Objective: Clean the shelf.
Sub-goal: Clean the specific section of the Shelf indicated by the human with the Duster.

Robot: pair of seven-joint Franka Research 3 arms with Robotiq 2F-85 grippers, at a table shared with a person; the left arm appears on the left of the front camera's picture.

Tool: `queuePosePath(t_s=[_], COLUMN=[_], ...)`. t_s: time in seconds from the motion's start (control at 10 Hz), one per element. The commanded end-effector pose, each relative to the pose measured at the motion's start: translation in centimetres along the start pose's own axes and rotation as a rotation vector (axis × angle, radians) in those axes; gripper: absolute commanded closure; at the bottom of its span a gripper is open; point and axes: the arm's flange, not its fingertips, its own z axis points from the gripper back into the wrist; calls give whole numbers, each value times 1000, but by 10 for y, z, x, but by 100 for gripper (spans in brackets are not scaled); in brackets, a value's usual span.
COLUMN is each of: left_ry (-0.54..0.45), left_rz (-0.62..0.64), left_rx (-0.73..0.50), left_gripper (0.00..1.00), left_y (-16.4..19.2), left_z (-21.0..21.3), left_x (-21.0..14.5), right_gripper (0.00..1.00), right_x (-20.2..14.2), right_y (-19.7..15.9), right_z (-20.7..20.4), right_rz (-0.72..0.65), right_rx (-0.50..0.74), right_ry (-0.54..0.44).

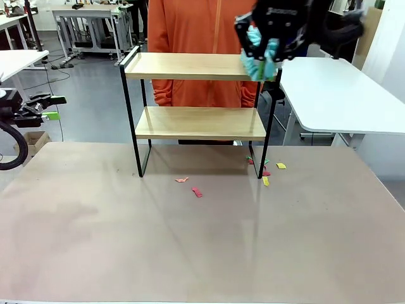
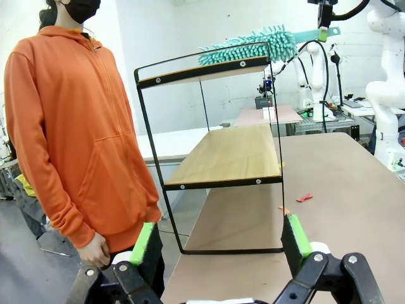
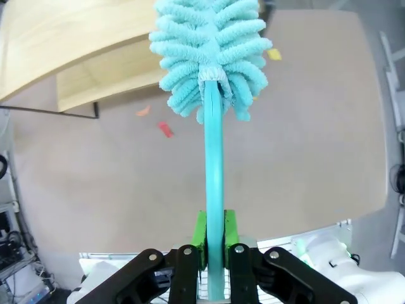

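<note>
Right gripper [image 3: 214,229]: closed on the teal handle of a duster [image 3: 212,50], green pads clamped on either side of the handle. In the front view this gripper [image 1: 268,45] sits right of centre, level with the top tier of the shelf [image 1: 190,65].

Shelf: upright near the table's far edge, roughly central, with a person [image 1: 190,25] in an orange top directly behind it. Both boards are level.

Duster relative to shelf: the fluffy head [image 1: 259,62] is at the right end of the top board, against the raised end rail. In the left wrist view the head [image 2: 250,44] lies along that end of the shelf [image 2: 228,155] and appears to rest on the rail (contact with the board itself cannot be confirmed).

Left gripper [image 2: 221,244]: jaws wide apart, holding nothing, pointed at the shelf's end from well off. It is beyond the table's left edge in the front view [image 1: 52,107].

Debris: paper scraps [image 1: 197,192] in red, yellow and green lie on the table before the shelf, most of them clustered by its front right leg.
</note>
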Motion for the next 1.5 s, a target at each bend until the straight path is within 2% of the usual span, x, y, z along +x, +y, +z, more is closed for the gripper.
queuePosePath(t_s=[0.0,0.3,0.4,0.5,0.6,1.0,1.2,1.4], left_ry=[3,3,3,3,3,3,3,3], left_rz=[-9,-9,-9,-9,-9,-9,-9,-9], left_rx=[-4,-4,-4,-4,-4,-4,-4,-4], left_gripper=[0,0,0,0,0,0,0,0], left_y=[-2,-2,-2,-2,-2,-2,-2,-2], left_z=[1,1,1,1,1,1,1,1], left_x=[3,3,3,3,3,3,3,3], right_gripper=[87,87,87,87,87,87,87,87], right_x=[1,-12,-17,-21,-15,-18,-27,-39], right_y=[-33,-38,-31,-20,-29,-23,-45,-59], right_z=[2,29,35,39,32,32,63,76], right_rz=[-8,24,56,99,26,38,143,294], right_rx=[-41,-129,-105,-20,-93,-91,24,153], right_ry=[35,-127,-159,-180,-89,-101,-168,-116])
